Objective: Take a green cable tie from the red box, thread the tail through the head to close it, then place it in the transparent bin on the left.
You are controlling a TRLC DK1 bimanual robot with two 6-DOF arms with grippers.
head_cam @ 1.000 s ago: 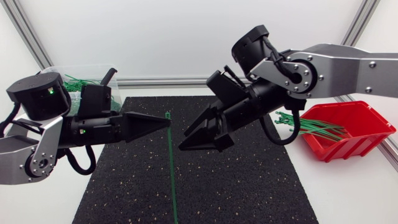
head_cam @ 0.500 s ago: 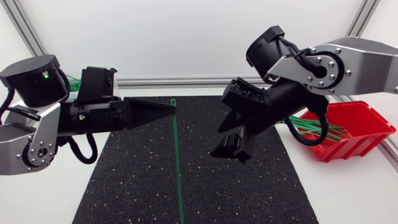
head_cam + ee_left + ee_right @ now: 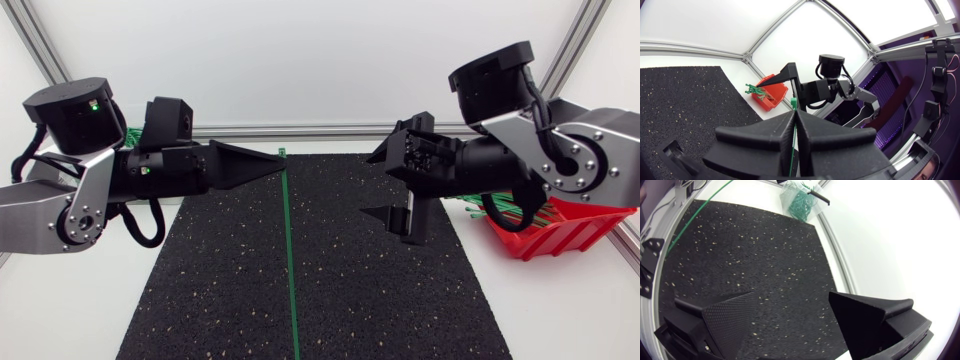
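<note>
Since the earlier frames the right arm had drawn back toward 3 o'clock, taking its gripper [image 3: 395, 220] away from the green cable tie [image 3: 290, 260]. The left gripper [image 3: 275, 163] had lifted toward 12 o'clock, bringing the tie's head end up to the far edge of the black mat [image 3: 380, 300].

In the head view the tie ran as one straight green line. Its head sat at the left gripper's tips at 12 o'clock and its tail reached the near edge of the view at 6 o'clock. It was still unthreaded, with head and tail far apart. The left wrist view showed the left gripper [image 3: 795, 112] clenched on the tie [image 3: 792, 147]. The strap was pinched between the two closed fingers and the small green head poked out just past their tips.

The right gripper stood released at about 3 o'clock of the tie's upper part, well apart from it. Its fingers were spread with only the mat showing between them, as the right wrist view [image 3: 792, 294] made plain. In that view the tie [image 3: 700, 210] crossed the far corner as a thin slanted line.

The red box [image 3: 560, 225] sat on the white worktop [image 3: 560, 310] at 3 o'clock of the mat. Loose green ties [image 3: 500, 205] stuck out of it toward the right arm. The transparent bin [image 3: 801, 202], with green ties inside, lay beyond the mat's far left corner, at about 10 o'clock.
</note>
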